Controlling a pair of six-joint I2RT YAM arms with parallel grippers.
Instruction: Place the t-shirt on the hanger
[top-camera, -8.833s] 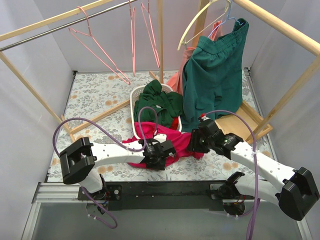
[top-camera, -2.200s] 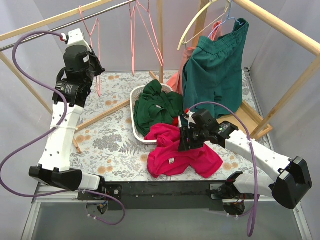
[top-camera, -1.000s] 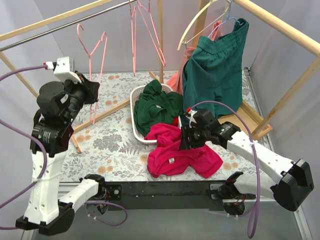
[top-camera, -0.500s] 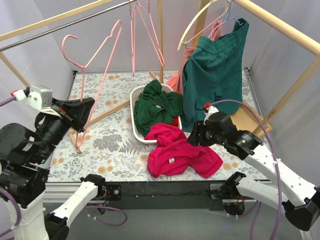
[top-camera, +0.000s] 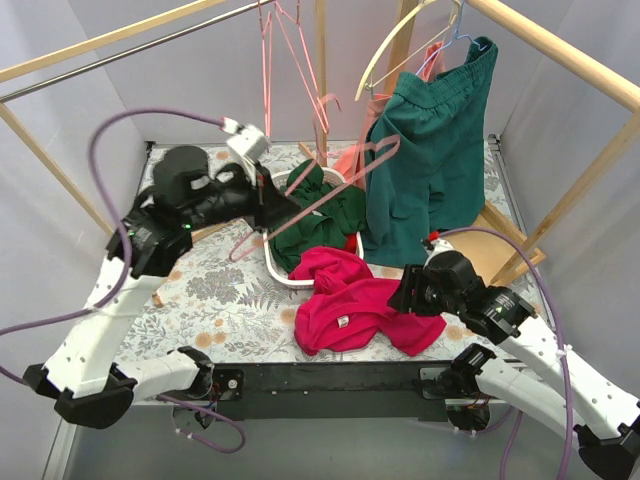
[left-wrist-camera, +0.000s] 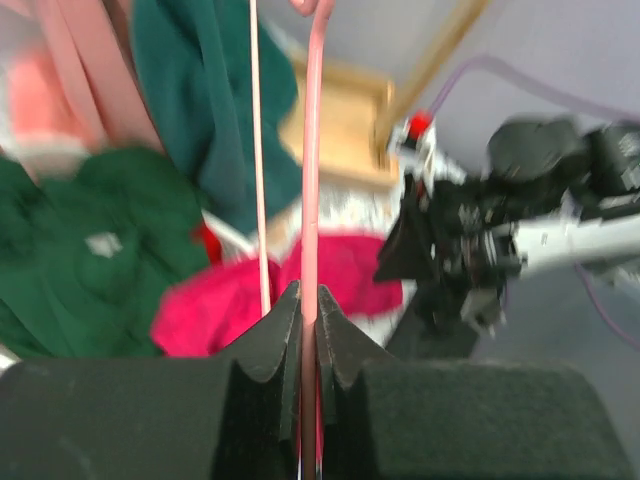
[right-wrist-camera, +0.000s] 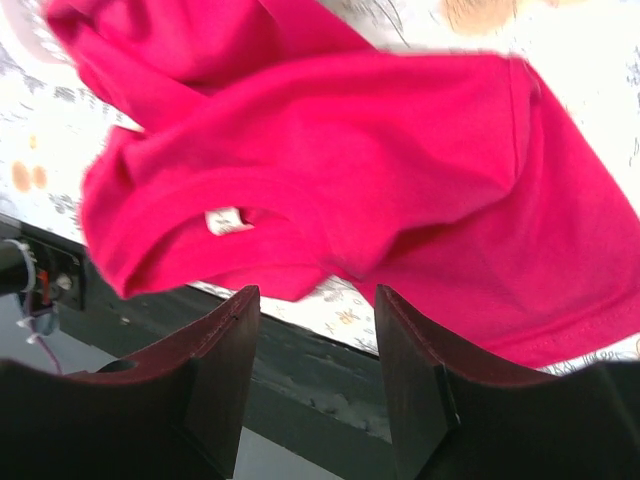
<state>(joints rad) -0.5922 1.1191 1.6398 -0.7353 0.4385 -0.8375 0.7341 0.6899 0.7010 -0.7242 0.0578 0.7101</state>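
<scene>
Landmark: white basket (top-camera: 283, 277) on the floral desk (top-camera: 220, 290), dark green garment (top-camera: 330, 215) inside.
T-shirt (top-camera: 365, 310): crumpled on the desk, against the basket's near rim, white neck label showing.
Hanger (left-wrist-camera: 311, 150): off the desk, slanting above the basket.
Left claw (left-wrist-camera: 303, 310): over the basket, pinched tight on the hanger's wire.
Right claw (right-wrist-camera: 315, 292): near side of the basket, half open and empty, above the t-shirt.
</scene>
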